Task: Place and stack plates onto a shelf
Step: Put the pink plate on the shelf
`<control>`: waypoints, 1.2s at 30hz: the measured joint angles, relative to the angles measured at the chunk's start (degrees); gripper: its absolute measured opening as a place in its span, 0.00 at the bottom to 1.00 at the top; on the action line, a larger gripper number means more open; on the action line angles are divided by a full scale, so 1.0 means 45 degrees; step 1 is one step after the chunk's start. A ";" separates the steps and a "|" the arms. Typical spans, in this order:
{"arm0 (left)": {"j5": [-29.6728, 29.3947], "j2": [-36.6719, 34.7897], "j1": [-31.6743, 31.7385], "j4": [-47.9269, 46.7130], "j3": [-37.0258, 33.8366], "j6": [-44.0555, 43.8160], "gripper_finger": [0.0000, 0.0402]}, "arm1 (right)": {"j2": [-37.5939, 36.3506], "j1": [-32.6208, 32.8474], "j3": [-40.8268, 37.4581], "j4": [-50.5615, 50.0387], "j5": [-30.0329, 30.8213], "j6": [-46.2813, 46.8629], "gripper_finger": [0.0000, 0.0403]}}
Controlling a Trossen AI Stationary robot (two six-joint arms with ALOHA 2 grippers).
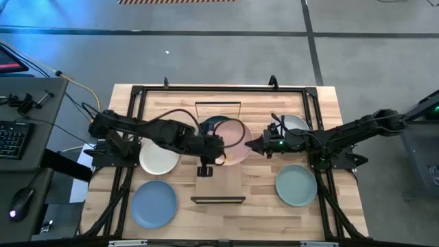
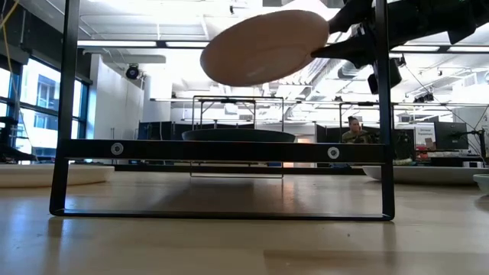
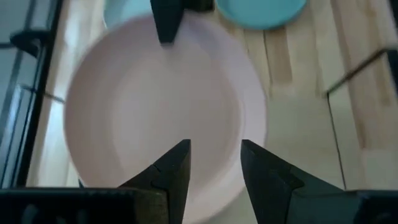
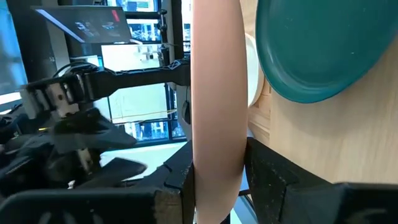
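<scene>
Pink plate (image 1: 234,143) hangs in the air over the shelf (image 1: 219,180), its rim clamped by your right gripper (image 1: 259,146). Beneath it, one dark teal plate (image 1: 214,124) sits on the plank. Blue (image 1: 154,204), sage green (image 1: 296,185) and two whitish plates remain on the tabletop. Your left gripper (image 1: 218,149) reaches in at the pink plate's opposite side, jaws parted, holding nothing.

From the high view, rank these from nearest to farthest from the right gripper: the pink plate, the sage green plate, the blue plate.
Right gripper sits near the table's middle, shut on the first item.
1. Pink plate: held at its rim, above the shelf.
2. Sage green plate: on the table's right side.
3. Blue plate: on the table's left side.
</scene>
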 joint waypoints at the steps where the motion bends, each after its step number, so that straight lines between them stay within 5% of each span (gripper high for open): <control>1: 0.0001 -0.0097 0.0010 -0.0020 -0.0009 0.0089 0.33 | 0.0000 0.0000 0.0000 0.0009 0.0005 -0.0002 0.24; 7: -0.0645 -0.0941 0.0049 -0.0815 -0.0024 0.0131 0.33 | 0.0000 0.0000 0.0000 0.0092 0.0040 -0.0142 0.24; 22: -0.5714 -0.5064 -0.2013 -0.1226 -0.0180 -0.4092 0.33 | 0.0667 0.1455 0.0001 -0.0636 -0.1374 -0.0207 0.24; 27: -0.6893 -0.5220 -0.2944 -0.1230 -0.0180 -0.4616 0.33 | 0.1815 0.2018 0.0000 -0.0466 -0.1203 -0.0118 0.24; 36: -0.7053 -0.4831 -0.3385 -0.1352 -0.0194 -0.5181 0.33 | 0.3477 0.2227 0.0000 0.0914 -0.1453 0.0176 0.24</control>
